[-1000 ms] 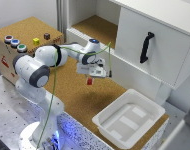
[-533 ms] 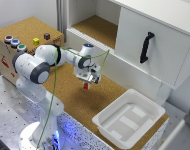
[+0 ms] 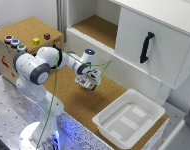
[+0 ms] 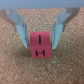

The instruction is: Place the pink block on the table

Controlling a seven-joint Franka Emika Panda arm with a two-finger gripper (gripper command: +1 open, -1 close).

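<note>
Compared with half a second earlier, the arm (image 3: 55,62) has lowered its wrist further: the gripper (image 3: 91,87) now sits close over the cork bench (image 3: 77,102), in front of the white cabinet (image 3: 145,45), where before it hung higher with the pink block showing below it. The arm's base has not moved.

In the wrist view the pink block (image 4: 39,45) sits between the two fingers (image 4: 20,31), which press against its opposite sides, so the gripper is closed narrowly on it. The block is cube-like with no clear long axis; it sits square to the fingers, two flat faces turned toward the wrist camera. These faces carry dark markings, a short vertical stroke on the upper one and an H-like shape on the lower. Its colour is a reddish pink, and it is narrower than the spread of the fingers around it. Cork fills the view behind and under it; whether the block touches the bench cannot be told.

In the exterior view the block itself is too small and hidden by the gripper to make out. A white tray (image 3: 129,120) lies on the bench toward the exterior view's right, well apart from the gripper.
</note>
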